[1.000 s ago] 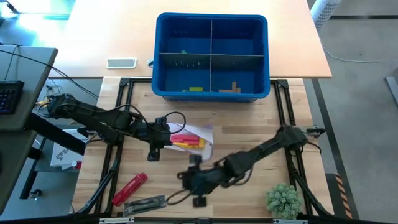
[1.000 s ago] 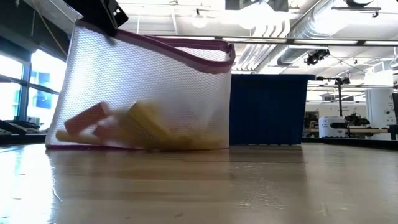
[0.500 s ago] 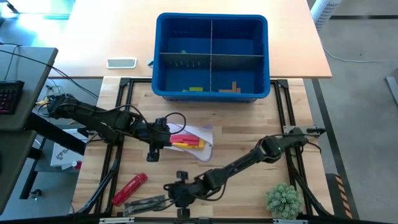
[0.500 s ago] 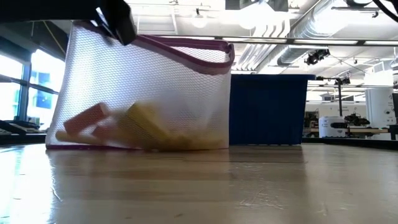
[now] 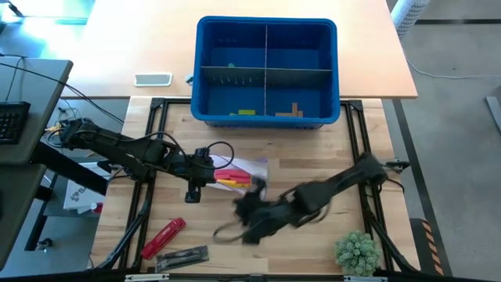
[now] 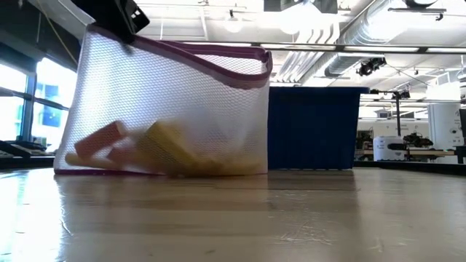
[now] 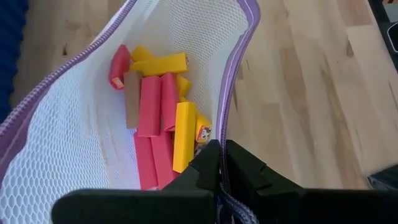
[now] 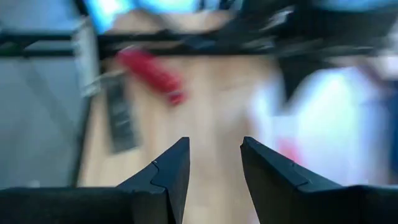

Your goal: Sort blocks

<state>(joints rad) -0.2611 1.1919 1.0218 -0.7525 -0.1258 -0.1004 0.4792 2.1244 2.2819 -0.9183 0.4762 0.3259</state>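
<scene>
Now my right claw, open and empty, has swung back toward the mesh bag at three o'clock of my left claw, clamped on its rim; blocks unsorted.

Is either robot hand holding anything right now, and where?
The left hand pinches the white mesh bag by its purple-trimmed rim. The right hand holds nothing.

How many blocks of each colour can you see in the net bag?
Red blocks: 5
Yellow blocks: 5
Tan blocks: 1
Total: 11 showing in the bag; more may be hidden underneath.
</scene>
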